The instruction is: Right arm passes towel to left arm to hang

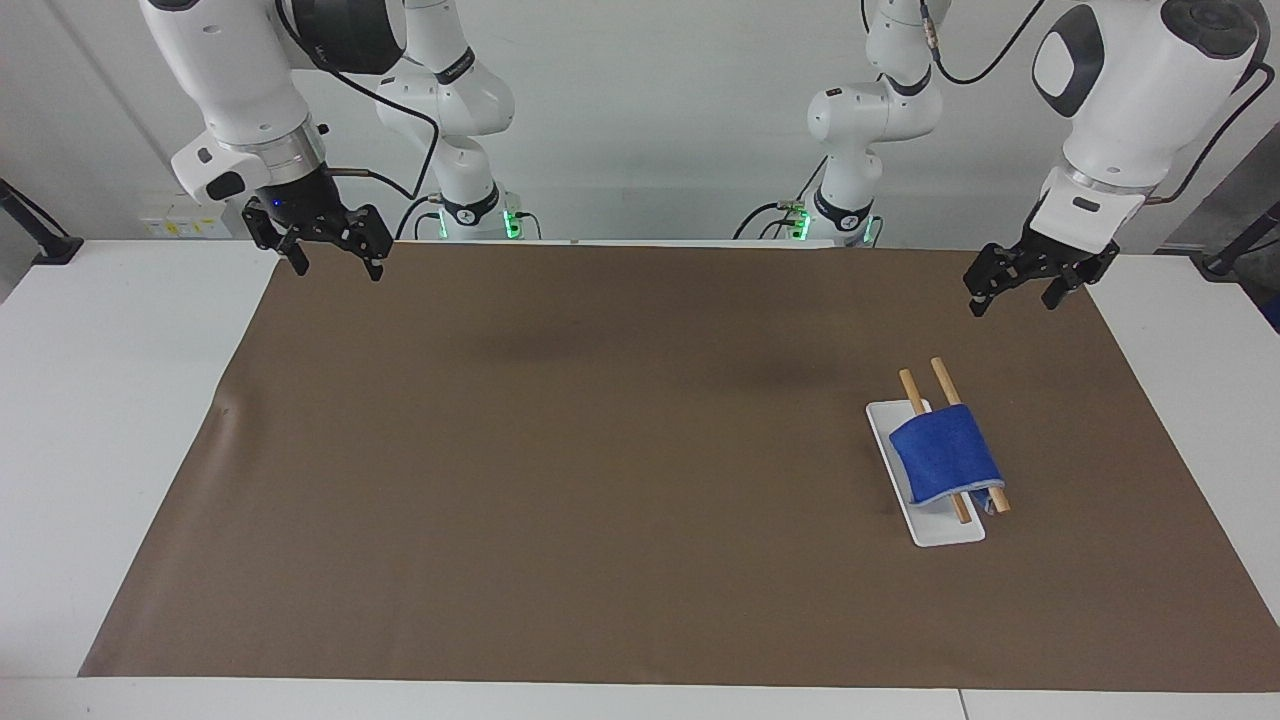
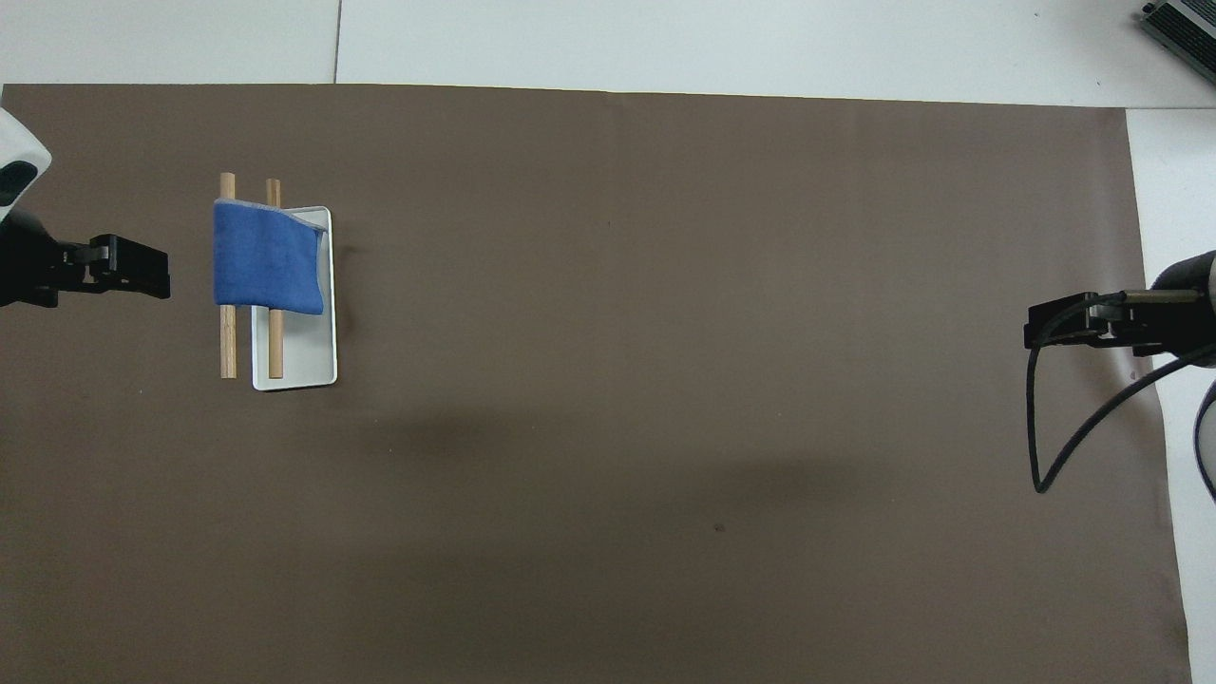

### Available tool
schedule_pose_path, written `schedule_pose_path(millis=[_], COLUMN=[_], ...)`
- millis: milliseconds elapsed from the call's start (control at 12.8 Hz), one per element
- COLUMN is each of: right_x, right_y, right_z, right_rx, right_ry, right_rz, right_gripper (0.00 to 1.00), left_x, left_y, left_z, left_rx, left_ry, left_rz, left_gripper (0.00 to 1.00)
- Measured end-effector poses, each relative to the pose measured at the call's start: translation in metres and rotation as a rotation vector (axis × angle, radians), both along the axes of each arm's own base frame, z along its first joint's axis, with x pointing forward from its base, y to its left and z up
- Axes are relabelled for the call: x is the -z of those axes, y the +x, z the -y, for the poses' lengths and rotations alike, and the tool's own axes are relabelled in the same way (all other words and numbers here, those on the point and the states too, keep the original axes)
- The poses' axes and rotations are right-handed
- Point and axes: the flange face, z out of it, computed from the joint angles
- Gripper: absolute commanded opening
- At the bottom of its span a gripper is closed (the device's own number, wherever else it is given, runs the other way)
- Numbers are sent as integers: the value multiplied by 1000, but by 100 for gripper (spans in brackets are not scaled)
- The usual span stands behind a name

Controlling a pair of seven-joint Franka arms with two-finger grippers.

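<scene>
Towel: I see the blue towel [image 1: 944, 454] [image 2: 265, 256] draped across two wooden rods [image 1: 921, 392] [image 2: 228, 342]; pale edging shows along one side.

Rods: they lie parallel, one over the white tray [image 1: 945, 530] [image 2: 304, 366], the other just off the tray's edge on the side toward the left arm's end. Both stick out of the towel at each end.

Tray: sits on the brown mat [image 1: 600, 480] [image 2: 665, 380], toward the left arm's end of the table.

Left gripper: my left gripper [image 1: 1018, 290] [image 2: 142, 273] hangs in the air over the mat's edge at its own end of the table, apart from the towel; fingers spread wide, holding nothing.

Right gripper: my right gripper [image 1: 335, 255] [image 2: 1050, 323] hangs over the mat's edge at the right arm's end, well apart from the towel; blue light on, fingers spread wide, holding nothing.

Table: white surface [image 1: 120, 400] shows around the mat.
</scene>
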Motion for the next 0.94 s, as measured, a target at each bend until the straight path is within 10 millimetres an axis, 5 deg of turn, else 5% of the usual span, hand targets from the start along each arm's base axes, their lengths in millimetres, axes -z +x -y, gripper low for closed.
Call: schedule_pose_path(millis=[939], right_x=[0], right_y=[0], right_z=[0], right_rx=[0], right_ry=[0], right_rz=[0], right_gripper=[100], left_x=[0], left_y=[0], left_z=[-2], left_rx=[-4], left_ry=[0], left_rz=[0], left_gripper=[100])
